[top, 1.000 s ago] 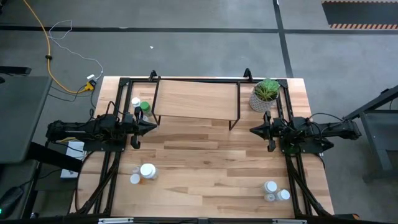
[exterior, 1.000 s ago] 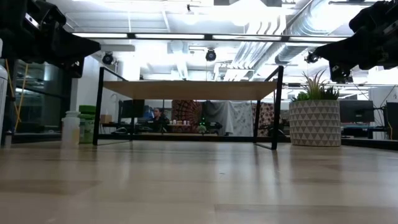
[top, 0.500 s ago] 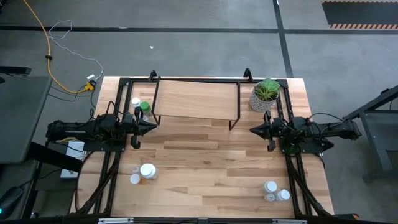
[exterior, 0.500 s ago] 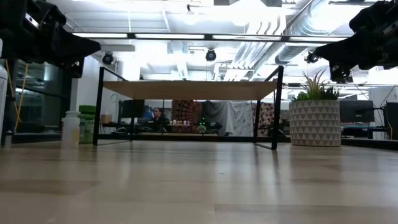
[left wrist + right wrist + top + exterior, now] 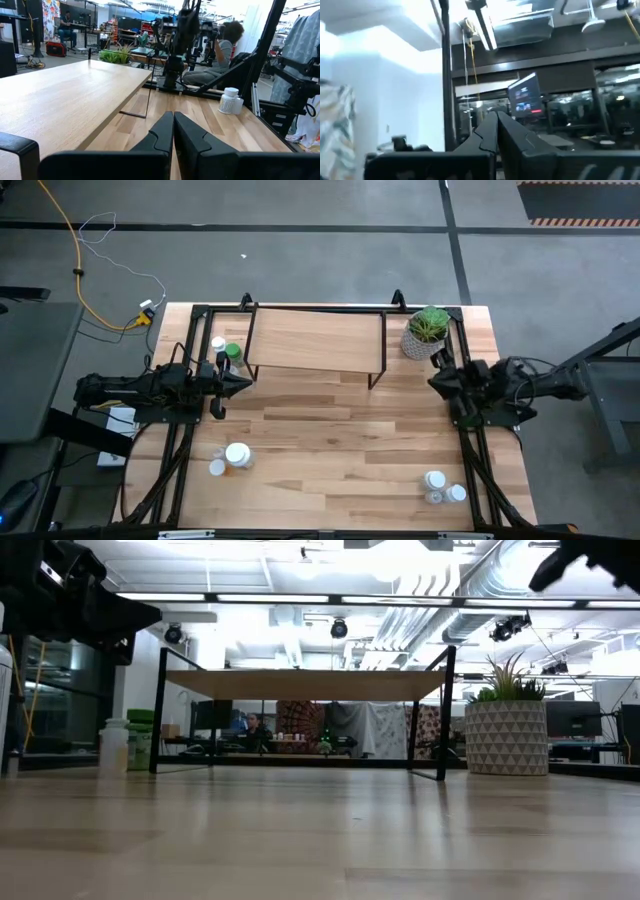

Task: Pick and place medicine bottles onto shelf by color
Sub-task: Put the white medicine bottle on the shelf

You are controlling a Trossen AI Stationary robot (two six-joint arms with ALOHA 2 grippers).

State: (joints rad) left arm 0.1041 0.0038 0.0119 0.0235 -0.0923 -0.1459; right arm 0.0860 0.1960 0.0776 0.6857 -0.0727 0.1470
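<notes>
The shelf [image 5: 315, 342] stands on thin black legs at the table's far middle. A white bottle [image 5: 218, 344] and a green-capped one [image 5: 233, 352] stand by its left end. Two more white bottles [image 5: 237, 455] sit near-left, and three [image 5: 434, 479] near-right. My left gripper [image 5: 248, 380] hangs shut and level at the left, pointing toward the table's middle, holding nothing. My right gripper [image 5: 436, 378] is shut at the right, fingers tipped upward, well above the table [image 5: 535, 582].
A potted green plant [image 5: 428, 330] in a patterned white pot [image 5: 507, 737] stands at the far right beside the shelf. Black frame rails [image 5: 180, 470] run along both table sides. Bare wood lies between the arms [image 5: 340, 430]. A person sits beyond the table [image 5: 220, 55].
My right gripper has risen and tipped its fingers upward, drawing back a little toward the table's right edge; in the low view it has gone up to the picture's top. It stays shut. The bottles have kept their places.
</notes>
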